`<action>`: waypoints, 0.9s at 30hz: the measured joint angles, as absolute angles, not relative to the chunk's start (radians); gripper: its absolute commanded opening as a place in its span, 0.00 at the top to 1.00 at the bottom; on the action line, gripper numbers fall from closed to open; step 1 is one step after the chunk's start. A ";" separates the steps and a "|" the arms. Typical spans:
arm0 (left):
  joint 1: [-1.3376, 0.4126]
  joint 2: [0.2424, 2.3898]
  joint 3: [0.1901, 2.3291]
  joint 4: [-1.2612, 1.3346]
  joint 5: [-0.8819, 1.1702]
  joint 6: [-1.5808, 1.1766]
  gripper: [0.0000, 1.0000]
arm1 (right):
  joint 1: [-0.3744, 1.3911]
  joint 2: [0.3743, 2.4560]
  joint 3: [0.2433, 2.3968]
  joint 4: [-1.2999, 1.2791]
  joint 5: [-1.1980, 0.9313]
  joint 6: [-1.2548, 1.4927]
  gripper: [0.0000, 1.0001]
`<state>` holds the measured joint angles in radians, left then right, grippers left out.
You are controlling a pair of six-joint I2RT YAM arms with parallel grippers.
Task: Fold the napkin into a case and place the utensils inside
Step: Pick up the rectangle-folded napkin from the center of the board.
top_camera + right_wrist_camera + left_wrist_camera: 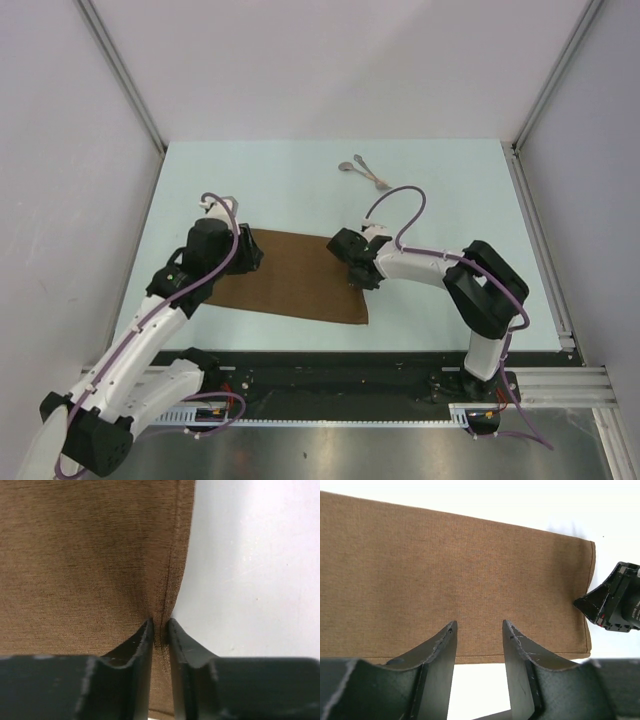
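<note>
Napkin point(295, 278): brown cloth on desk point(300, 185), judged soft, light, limp; best taken at hemmed edge. Right pincer point(159, 623) pinches that hem; left pincer point(479, 626) gapes, empty.

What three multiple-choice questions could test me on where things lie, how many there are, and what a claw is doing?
1. Relative to the napkin, the utensils lie: A on it; B in a gripper; C beyond its far edge.
2. Utensils in view: A one; B two; C four.
3. The right gripper is: A pinching the napkin's hem; B wide open; C holding a spoon.

C, they lie apart, farther back. B, two silvery pieces show. A, its jaws squeeze the cloth's edge.
</note>
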<state>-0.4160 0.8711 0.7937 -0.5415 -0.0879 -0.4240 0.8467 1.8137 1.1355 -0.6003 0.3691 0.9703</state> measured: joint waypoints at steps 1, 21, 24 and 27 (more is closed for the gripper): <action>-0.416 0.867 0.794 -0.542 -0.088 -0.418 0.53 | 0.849 1.814 1.134 -0.593 0.378 0.971 0.93; -0.416 1.104 0.794 -0.446 0.097 -0.464 0.54 | 0.427 1.264 0.733 -0.544 0.426 0.564 1.00; -0.416 1.132 0.794 -0.425 0.119 -0.480 0.54 | 0.438 1.261 0.768 -0.548 0.395 0.523 1.00; -0.416 1.151 0.794 -0.417 0.133 -0.490 0.54 | 0.499 1.351 0.862 -0.558 0.374 0.503 1.00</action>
<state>-0.4160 1.1511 0.7937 -0.4168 0.1326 -0.4904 0.4988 1.3510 0.8616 -0.5583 0.3740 0.5026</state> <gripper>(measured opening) 0.462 0.020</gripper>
